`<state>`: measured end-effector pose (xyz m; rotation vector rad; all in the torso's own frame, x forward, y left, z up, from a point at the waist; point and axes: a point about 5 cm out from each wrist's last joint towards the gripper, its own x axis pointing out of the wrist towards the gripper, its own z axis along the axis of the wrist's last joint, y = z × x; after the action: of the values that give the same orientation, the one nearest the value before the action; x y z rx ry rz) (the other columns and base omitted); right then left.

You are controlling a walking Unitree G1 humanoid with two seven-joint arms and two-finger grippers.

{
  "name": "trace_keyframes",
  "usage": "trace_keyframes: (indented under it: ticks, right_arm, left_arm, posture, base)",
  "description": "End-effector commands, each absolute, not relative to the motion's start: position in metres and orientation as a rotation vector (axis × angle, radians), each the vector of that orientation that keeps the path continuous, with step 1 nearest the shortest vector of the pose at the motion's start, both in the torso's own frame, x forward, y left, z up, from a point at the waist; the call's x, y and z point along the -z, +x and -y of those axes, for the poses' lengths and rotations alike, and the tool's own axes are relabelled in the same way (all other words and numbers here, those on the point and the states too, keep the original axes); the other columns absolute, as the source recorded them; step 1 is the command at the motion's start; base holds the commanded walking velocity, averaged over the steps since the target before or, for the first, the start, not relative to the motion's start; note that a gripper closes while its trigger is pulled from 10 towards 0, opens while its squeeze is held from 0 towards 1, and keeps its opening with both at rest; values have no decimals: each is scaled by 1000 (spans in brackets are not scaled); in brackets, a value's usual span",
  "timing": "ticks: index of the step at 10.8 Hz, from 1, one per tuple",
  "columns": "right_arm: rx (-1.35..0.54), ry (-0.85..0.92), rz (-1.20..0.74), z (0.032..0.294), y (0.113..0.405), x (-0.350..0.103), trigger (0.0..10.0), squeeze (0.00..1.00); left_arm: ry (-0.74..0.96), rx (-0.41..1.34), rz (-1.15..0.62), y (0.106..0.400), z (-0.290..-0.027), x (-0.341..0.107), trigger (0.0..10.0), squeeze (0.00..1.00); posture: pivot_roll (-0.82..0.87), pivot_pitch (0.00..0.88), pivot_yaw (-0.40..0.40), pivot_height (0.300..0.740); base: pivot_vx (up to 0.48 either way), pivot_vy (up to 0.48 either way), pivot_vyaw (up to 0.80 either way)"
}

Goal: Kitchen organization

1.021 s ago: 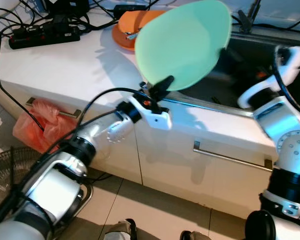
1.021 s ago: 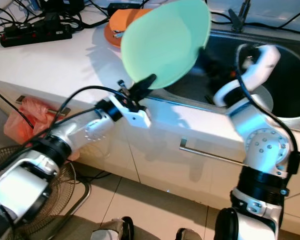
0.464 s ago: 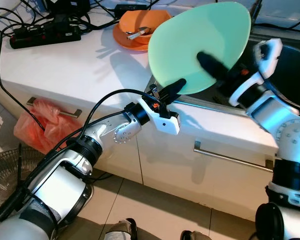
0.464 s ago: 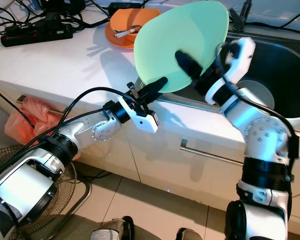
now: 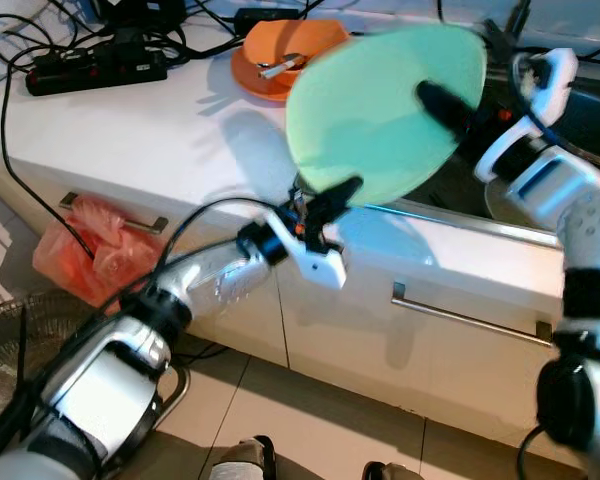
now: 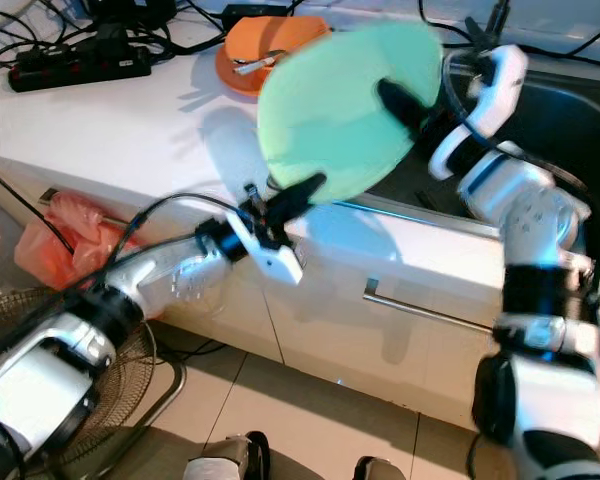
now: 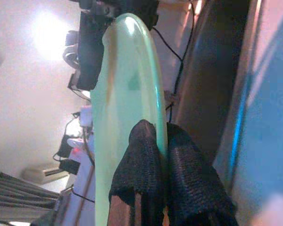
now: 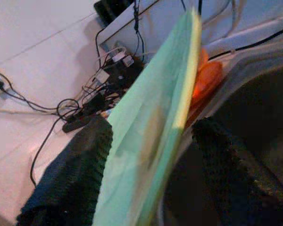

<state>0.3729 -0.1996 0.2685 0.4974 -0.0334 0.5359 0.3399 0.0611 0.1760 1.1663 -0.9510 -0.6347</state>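
The green plate [image 5: 380, 110] is held up on edge above the front of the white counter [image 5: 130, 130], just beside the sink [image 5: 580, 110], its face turned toward the head camera. The left gripper [image 5: 332, 192] is clamped on the plate's lower rim; in the left wrist view its two black fingers [image 7: 146, 174] are pressed together on the thin green edge. The right gripper [image 6: 405, 105] reaches in from the sink side with one finger lying across the plate's front. In the right wrist view the plate [image 8: 151, 132] runs between the two spread fingers [image 8: 70, 183], with a gap on either side, so that pincer straddles the rim without closing on it.

Compared with half a second ago, the plate sits a little lower and more to the left, and the right finger has slid from the plate's middle up toward its upper right edge. A second ago the right gripper was at the plate's right edge, over the sink.

Behind the plate an orange bowl [image 5: 280, 45] rests on the counter, with a black power strip [image 5: 90, 70] farther left. A red plastic bag [image 5: 95, 250] hangs from a cabinet handle below.
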Motion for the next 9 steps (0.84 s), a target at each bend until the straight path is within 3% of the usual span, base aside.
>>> trace_keyframes:
  ticks: [1, 9]
  right_arm:
    - [-492, 483, -16, 206, 376, -257, 0, 0]
    - [-620, 390, -291, 204, 371, -233, 0, 0]
  left_arm:
    - [1059, 595, 1113, 333, -50, -205, 0, 0]
    - [1084, 592, 1109, 333, -51, -202, 0, 0]
  posture:
    - [27, 132, 70, 740]
    - [16, 132, 59, 740]
  base:
    - [0, 0, 0]
    - [0, 0, 0]
